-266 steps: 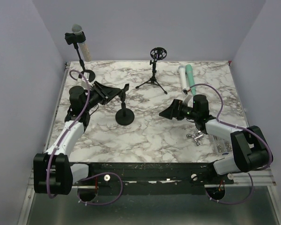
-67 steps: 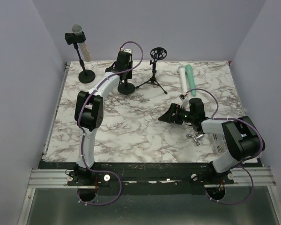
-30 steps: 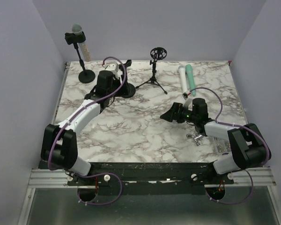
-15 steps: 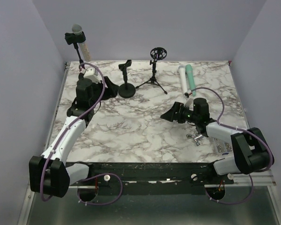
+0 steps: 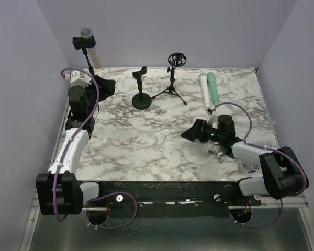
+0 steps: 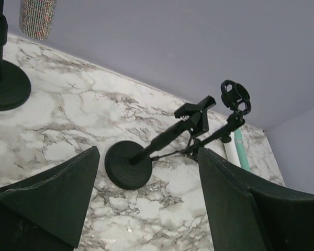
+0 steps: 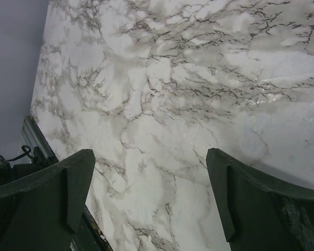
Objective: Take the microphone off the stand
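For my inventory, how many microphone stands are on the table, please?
3: a tall stand at the far-left corner holding the microphone, an empty round-base stand at far centre, a tripod stand right of it.

From the left wrist view, the top edge cut off the glittery microphone (image 6: 37,18) and its stand (image 6: 5,86). From above, small metal pieces (image 5: 218,153), perhaps clips, were too tiny to name.

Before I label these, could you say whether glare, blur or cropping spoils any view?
Top external: evenly lit, sharp. Left wrist: sharp, but the microphone is cropped at the top. Right wrist: glare patch on the table at right.
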`<move>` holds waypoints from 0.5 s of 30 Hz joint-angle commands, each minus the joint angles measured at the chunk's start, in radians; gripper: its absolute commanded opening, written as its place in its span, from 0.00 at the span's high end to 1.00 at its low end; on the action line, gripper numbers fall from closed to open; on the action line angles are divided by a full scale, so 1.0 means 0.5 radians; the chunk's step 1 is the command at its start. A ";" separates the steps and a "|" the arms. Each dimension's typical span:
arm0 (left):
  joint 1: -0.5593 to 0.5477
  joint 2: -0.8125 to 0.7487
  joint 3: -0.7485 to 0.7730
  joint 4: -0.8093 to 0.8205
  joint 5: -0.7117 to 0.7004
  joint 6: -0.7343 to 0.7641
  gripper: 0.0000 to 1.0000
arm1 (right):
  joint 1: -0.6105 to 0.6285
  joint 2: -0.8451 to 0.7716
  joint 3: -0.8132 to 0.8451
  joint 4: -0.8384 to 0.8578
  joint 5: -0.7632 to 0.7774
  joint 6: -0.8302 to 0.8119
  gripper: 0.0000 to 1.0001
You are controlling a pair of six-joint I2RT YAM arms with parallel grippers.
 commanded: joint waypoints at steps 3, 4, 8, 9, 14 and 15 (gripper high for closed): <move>0.049 0.280 -0.022 0.603 -0.084 0.042 0.21 | 0.004 -0.049 -0.052 0.205 0.024 -0.012 0.03; 0.055 0.335 -0.009 0.667 -0.085 0.082 0.21 | 0.004 -0.035 -0.058 0.231 0.011 0.003 0.03; 0.117 0.572 0.051 0.950 -0.072 0.110 0.21 | 0.004 0.015 -0.058 0.299 -0.034 0.051 0.03; 0.136 0.638 0.080 1.006 -0.076 0.100 0.22 | 0.004 0.026 -0.069 0.316 -0.035 0.055 0.03; 0.172 1.000 0.530 0.849 -0.145 0.249 0.25 | 0.004 0.077 -0.101 0.388 -0.046 0.064 0.03; 0.172 1.069 0.621 0.808 -0.169 0.289 0.25 | 0.004 0.079 -0.099 0.382 -0.043 0.059 0.03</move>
